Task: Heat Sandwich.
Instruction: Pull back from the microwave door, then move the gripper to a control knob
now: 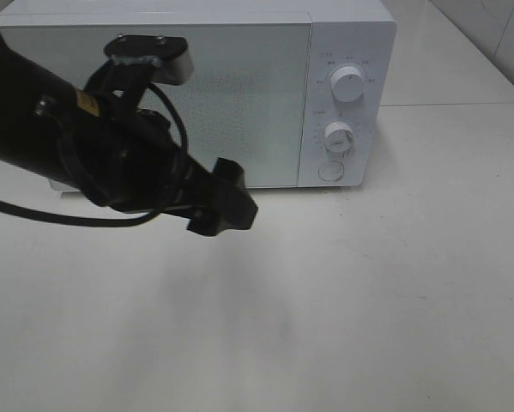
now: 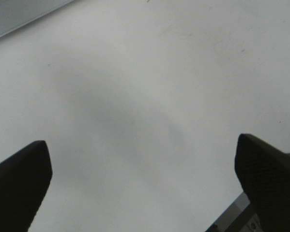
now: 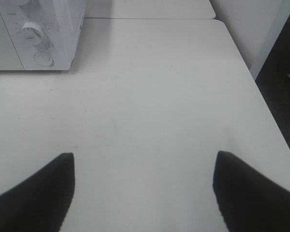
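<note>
You see the white microwave (image 1: 196, 94) at the back of the table (image 1: 377, 292). Its door (image 1: 239, 103) is shut, and the pale door panel shows you nothing of the inside. The sandwich does not appear in any of the three views, so you cannot tell where it is. The left arm (image 1: 76, 142) stands in front of the microwave and covers the left part of the door. From the high camera its end is only a dark block, and the fingers cannot be made out there. In its own wrist view the left gripper (image 2: 142, 150) has its two fingers wide apart, with only bare table and a grey shadow between them. The right gripper (image 3: 145, 159) is also spread wide and holds nothing, over the table in front of the microwave's control-panel side. In that wrist view the microwave is cut off at the edge, so you get only one knob (image 3: 31, 31) and the round button (image 3: 43, 59).
</note>
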`<state>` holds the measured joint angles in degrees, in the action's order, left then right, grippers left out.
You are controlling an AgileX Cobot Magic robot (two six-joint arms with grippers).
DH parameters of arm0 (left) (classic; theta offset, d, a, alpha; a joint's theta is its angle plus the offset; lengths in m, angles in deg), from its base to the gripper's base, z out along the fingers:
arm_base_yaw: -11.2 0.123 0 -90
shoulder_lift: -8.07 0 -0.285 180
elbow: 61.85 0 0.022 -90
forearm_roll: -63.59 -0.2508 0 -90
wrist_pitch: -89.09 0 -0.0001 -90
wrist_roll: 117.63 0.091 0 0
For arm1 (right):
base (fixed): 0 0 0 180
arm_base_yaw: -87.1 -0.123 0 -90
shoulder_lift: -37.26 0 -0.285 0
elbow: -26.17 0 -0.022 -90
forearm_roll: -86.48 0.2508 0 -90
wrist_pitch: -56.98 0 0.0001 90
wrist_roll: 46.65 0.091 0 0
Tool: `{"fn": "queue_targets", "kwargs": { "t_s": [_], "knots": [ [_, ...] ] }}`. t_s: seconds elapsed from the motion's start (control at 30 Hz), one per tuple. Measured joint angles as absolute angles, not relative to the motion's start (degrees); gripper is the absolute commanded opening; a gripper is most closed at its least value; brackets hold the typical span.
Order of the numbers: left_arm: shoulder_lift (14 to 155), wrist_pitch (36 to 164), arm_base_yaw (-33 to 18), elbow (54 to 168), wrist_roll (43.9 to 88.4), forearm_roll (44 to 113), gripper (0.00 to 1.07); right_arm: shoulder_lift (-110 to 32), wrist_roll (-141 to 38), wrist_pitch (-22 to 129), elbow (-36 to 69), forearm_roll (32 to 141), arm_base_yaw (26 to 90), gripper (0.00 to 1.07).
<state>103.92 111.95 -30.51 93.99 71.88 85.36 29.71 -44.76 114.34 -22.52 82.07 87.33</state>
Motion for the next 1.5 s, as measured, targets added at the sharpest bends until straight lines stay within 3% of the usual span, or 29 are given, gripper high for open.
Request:
{"fn": "queue_targets", "kwargs": {
  "t_s": [0.47,0.7,0.93,1.1,1.5],
  "knots": [
    [93.55,137.62,-9.6,93.99,71.88,78.49,0.98,29.71,-44.76,114.34,-22.52,82.07,87.33,0.76],
    [90.11,143.86,-1.12,93.99,71.83,76.54,0.98,29.71,-44.76,114.34,-22.52,82.07,87.33,0.76],
    [85.13,151.14,7.36,93.99,69.08,74.59,0.98,29.71,-44.76,114.34,-22.52,82.07,87.33,0.76],
    [79.51,152.17,8.74,90.73,66.38,71.67,0.98,29.71,-44.76,114.34,-22.52,82.07,87.33,0.76],
    [61.23,152.86,8.74,77.66,65.81,70.75,0.98,29.71,-44.76,114.34,-22.52,82.07,87.33,0.76]
  ]
}}
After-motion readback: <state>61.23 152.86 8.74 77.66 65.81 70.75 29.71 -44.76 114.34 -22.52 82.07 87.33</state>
